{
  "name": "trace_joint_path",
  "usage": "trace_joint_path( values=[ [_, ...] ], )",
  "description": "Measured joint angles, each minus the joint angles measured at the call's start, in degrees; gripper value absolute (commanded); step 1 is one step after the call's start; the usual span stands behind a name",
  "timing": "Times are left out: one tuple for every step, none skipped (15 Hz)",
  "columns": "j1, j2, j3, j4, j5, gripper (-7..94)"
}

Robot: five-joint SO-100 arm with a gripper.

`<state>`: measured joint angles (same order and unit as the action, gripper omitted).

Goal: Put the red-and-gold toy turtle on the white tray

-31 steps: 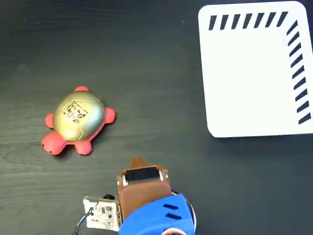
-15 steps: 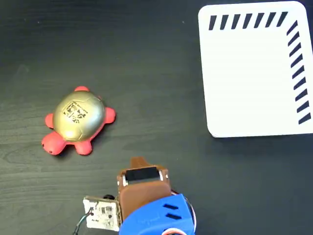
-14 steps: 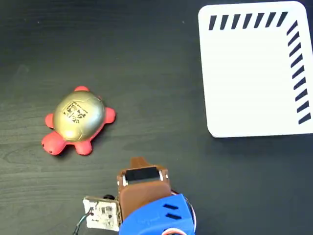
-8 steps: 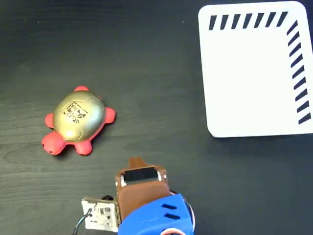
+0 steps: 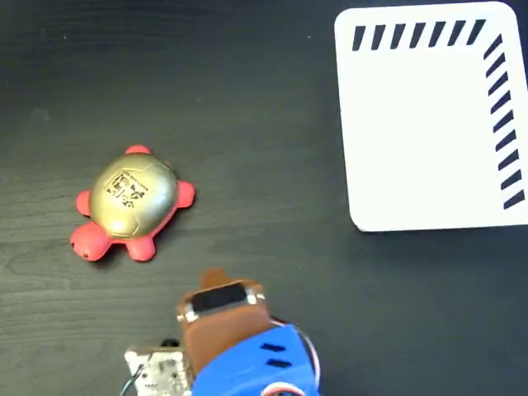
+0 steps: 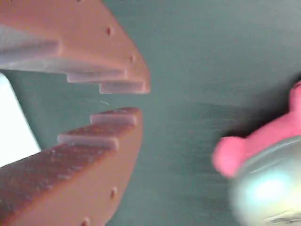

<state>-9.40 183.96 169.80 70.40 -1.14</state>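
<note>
The red-and-gold toy turtle point(image 5: 132, 198) sits on the dark table at the left of the fixed view, its head toward the lower left. The white tray point(image 5: 421, 124) lies at the upper right, with nothing on it. My gripper point(image 5: 213, 276) is at the bottom centre, below and to the right of the turtle and apart from it. In the wrist view the brown toothed fingers point(image 6: 117, 75) of my gripper point(image 6: 134, 100) stand a narrow gap apart with nothing between them. The turtle point(image 6: 268, 179) shows blurred at the lower right and a strip of the tray point(image 6: 14, 127) at the left edge.
The arm's blue body point(image 5: 247, 367) and a small circuit board point(image 5: 157, 371) fill the bottom edge of the fixed view. Dark wood-grain table point(image 5: 264, 99) lies between the turtle and the tray.
The arm has swung a little to the left, toward the turtle's side. The turtle and the tray have not moved.
</note>
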Motion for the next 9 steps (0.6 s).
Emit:
trace_joint_path(
  values=[
    [-0.5,-3.9,-0.9,-2.2,-0.3,0],
    [-1.4,-8.9,-2.4,-4.7,-1.1,0],
    [-2.4,-15.6,-5.6,-6.4,-2.5,0],
    [-3.4,-20.6,-10.3,-6.6,-3.8,0],
    [-4.6,-26.9,-16.0,-5.6,-5.5,0],
    [-5.8,-32.7,-22.2,-4.1,-8.0,0],
    [-6.5,-39.1,-28.9,-2.5,-10.2,0],
    [-7.0,-45.1,-35.4,-0.5,-12.7,0],
    [-7.3,-51.2,-40.9,1.2,-14.1,0]
  ],
)
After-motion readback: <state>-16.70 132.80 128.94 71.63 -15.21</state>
